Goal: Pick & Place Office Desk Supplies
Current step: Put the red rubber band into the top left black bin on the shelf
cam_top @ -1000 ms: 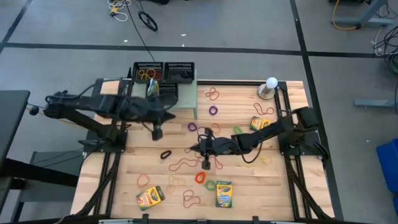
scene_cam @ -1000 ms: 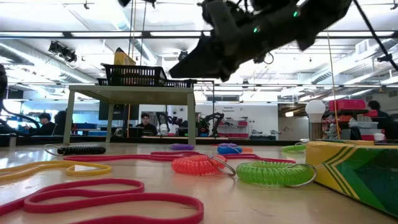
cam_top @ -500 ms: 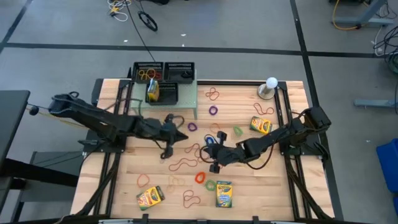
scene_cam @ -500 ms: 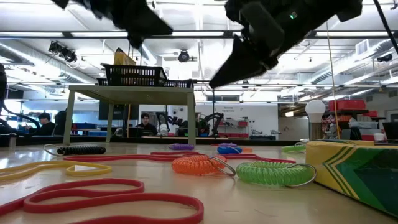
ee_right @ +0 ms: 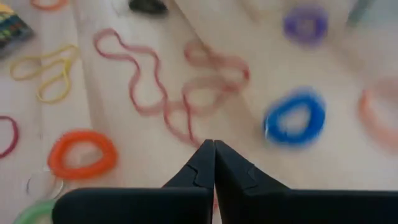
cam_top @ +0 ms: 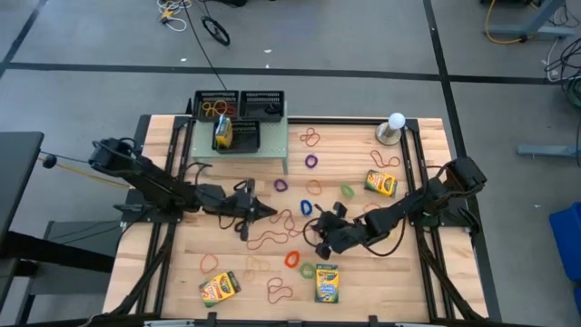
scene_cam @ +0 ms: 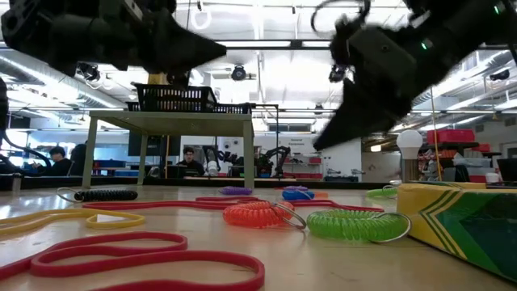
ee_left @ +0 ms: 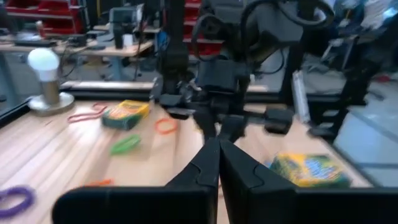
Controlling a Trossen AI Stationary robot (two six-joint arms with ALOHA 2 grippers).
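Both grippers hang shut and empty over the middle of the table, tips facing each other. My left gripper (cam_top: 266, 212) is above a long red rubber band (cam_top: 268, 239); its fingertips (ee_left: 214, 155) are pressed together. My right gripper (cam_top: 320, 243) hovers near the blue coil (cam_top: 305, 205) and orange coil (cam_top: 292, 260); its fingertips (ee_right: 209, 148) touch over the red band (ee_right: 174, 93). Crayon boxes lie at the front (cam_top: 221, 286), (cam_top: 327, 282) and at the right (cam_top: 380, 183). Black mesh trays (cam_top: 262, 104) stand on the green shelf (cam_top: 272, 145), one holding a crayon box (cam_top: 223, 134).
A white ball on a stand (cam_top: 396, 123) stands at the back right. Loose bands lie about: purple (cam_top: 311, 162), green (cam_top: 348, 191), a black coil (cam_top: 241, 225), yellow (cam_top: 209, 263). In the low view, a green coil (scene_cam: 351, 224) and a crayon box (scene_cam: 464, 226) lie close.
The left gripper came away from the shelf and dropped toward the table's middle. The right gripper drew back toward the front right. Both stayed shut.
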